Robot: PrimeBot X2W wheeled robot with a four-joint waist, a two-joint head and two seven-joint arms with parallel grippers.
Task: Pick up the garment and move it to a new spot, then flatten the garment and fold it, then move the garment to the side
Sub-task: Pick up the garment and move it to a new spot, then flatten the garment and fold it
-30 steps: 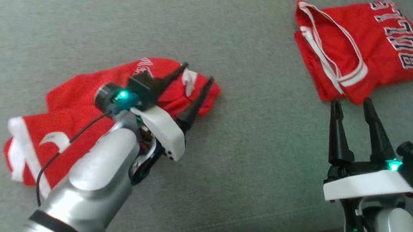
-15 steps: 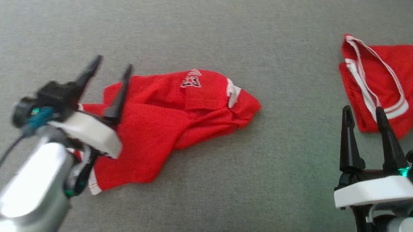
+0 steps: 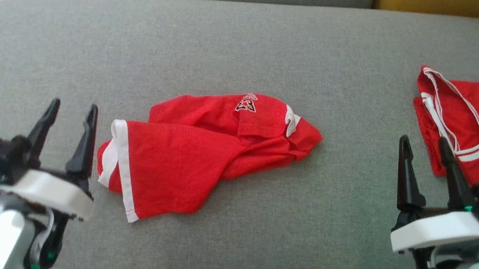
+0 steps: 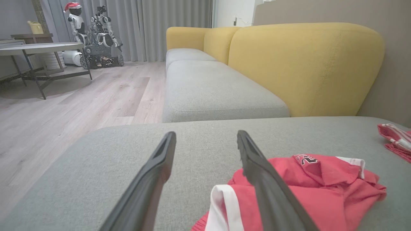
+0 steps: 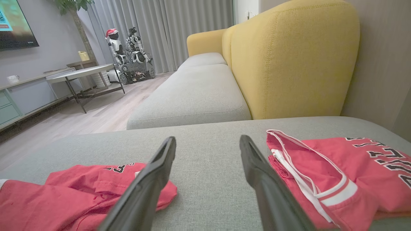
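**Item 1. Left gripper**. Fingers stand apart with nothing between them. Bare grey seat cushion lies under and ahead of the tips.

**Item 2. Crumpled garment**. Red, with a white-striped hem. It lies on the cushion just past the left gripper's inner finger, apparently not touching it, and well short of the right gripper's fingers. It is bunched, with one layer lapped over another, the hem toward the left fingers and the lettering on the far side. It is neither flat nor folded.

**Item 3. Right gripper**. Fingers are apart and empty. The tips sit close to the near edge of Item 4, and contact cannot be told.

**Item 4. Folded jersey**. Red, with white trim and lettering. It lies ahead of and outward from the right fingers as a fairly tidy packet, partly cut off by the picture's edge.

**Status, as judged.** One piece looks folded and set aside. If the crumpled garment is the piece in hand, nearly everything remains: grasping, flattening, folding and moving it aside. Neither gripper holds cloth.
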